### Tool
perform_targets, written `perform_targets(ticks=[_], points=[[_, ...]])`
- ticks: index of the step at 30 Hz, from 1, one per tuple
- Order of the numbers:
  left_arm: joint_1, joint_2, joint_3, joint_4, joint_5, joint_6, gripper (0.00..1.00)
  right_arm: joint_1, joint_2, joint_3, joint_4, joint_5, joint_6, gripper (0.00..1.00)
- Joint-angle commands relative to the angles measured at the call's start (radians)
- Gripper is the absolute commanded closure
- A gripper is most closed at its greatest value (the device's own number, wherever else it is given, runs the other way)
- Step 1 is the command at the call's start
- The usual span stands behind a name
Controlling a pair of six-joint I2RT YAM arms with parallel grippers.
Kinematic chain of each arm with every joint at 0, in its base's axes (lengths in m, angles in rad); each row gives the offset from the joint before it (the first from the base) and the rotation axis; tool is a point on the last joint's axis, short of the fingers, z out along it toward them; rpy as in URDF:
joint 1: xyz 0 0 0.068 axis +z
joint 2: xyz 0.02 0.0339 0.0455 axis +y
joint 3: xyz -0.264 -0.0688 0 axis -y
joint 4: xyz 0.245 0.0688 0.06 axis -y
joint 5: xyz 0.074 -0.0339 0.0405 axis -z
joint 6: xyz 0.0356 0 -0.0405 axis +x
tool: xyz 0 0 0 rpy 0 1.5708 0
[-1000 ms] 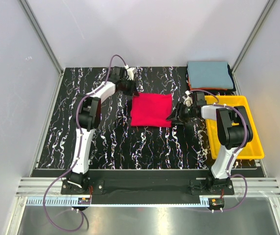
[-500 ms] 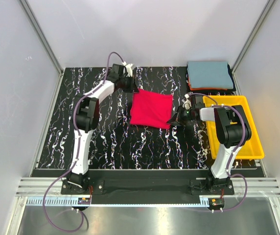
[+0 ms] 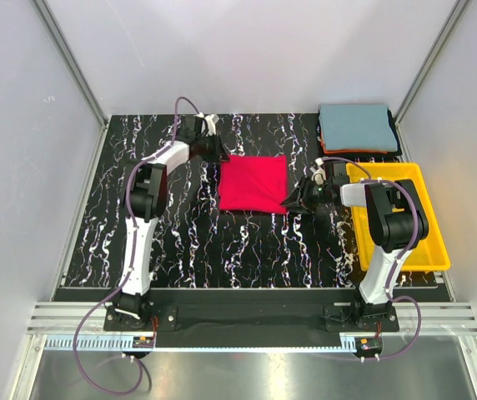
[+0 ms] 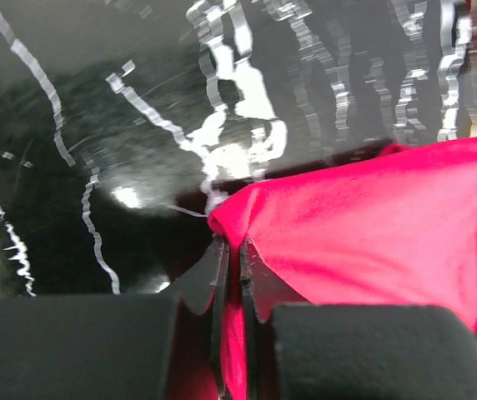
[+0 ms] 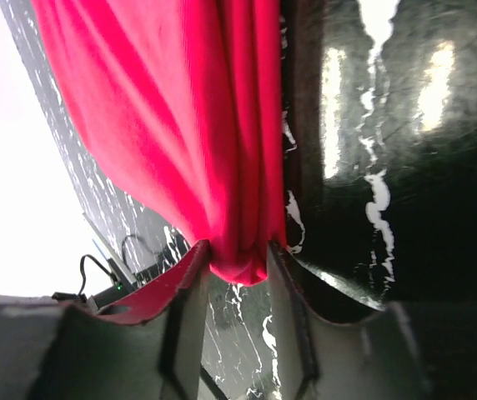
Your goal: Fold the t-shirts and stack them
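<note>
**Red shirt pinched at two corners**

Red shirt (image 3: 253, 183) lies folded into a rectangle mid-desk (image 3: 197, 242), mostly flat. Left jaws are nearly closed and pinch its far-left corner, with the cloth squeezed thin between them in the left wrist view. Right jaws clamp the near-right corner on a bunched fold of red cloth. At the far-right corner of the desk, a grey-blue shirt (image 3: 355, 125) tops a stack over an orange shirt (image 3: 351, 151) and a dark shirt (image 3: 399, 140). Yellow tray (image 3: 439, 242) sits just nearer than the stack.
</note>
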Motion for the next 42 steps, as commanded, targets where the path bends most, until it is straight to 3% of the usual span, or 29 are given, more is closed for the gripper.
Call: perform_targets(ticks=[1,5,8,9,12,15,16,19,23,29,33,42], points=[[0.02,0.021,0.054,0.062,0.01,-0.012,0.89,0.006,-0.039,0.014,0.004,-0.045,-0.045,0.57],[0.022,0.028,0.056,0.065,0.028,-0.009,0.82,0.006,-0.014,0.017,0.008,-0.065,-0.055,0.57],[0.023,0.014,0.046,0.066,0.042,-0.01,0.72,0.006,-0.011,0.014,0.01,-0.051,-0.053,0.74],[0.025,0.008,0.043,0.066,0.045,-0.01,0.69,0.005,-0.014,0.011,0.008,-0.041,-0.05,0.86],[0.03,-0.038,0.022,0.062,0.031,-0.009,0.57,0.005,-0.02,0.009,-0.001,-0.019,-0.036,0.94],[0.037,-0.113,-0.004,0.046,-0.001,-0.003,0.53,0.005,-0.042,0.0,-0.022,0.019,-0.022,0.89],[0.042,-0.133,-0.01,0.027,-0.016,-0.001,0.52,0.006,-0.049,-0.004,-0.03,0.03,-0.021,0.78],[0.048,-0.228,-0.026,-0.07,-0.137,-0.001,0.51,0.006,-0.118,-0.026,-0.066,0.067,0.004,0.58],[0.047,-0.339,-0.139,-0.099,-0.151,-0.052,0.52,0.005,-0.174,0.02,-0.168,0.147,0.004,0.54],[-0.002,-0.451,-0.358,-0.06,-0.06,-0.067,0.55,0.003,-0.105,0.227,-0.3,0.15,-0.091,0.55],[-0.045,-0.462,-0.449,-0.014,-0.003,-0.087,0.57,0.005,-0.013,0.423,-0.357,0.078,-0.148,0.72],[-0.098,-0.436,-0.586,-0.013,-0.131,-0.107,0.58,0.003,0.266,0.68,-0.358,0.035,-0.157,0.72]])
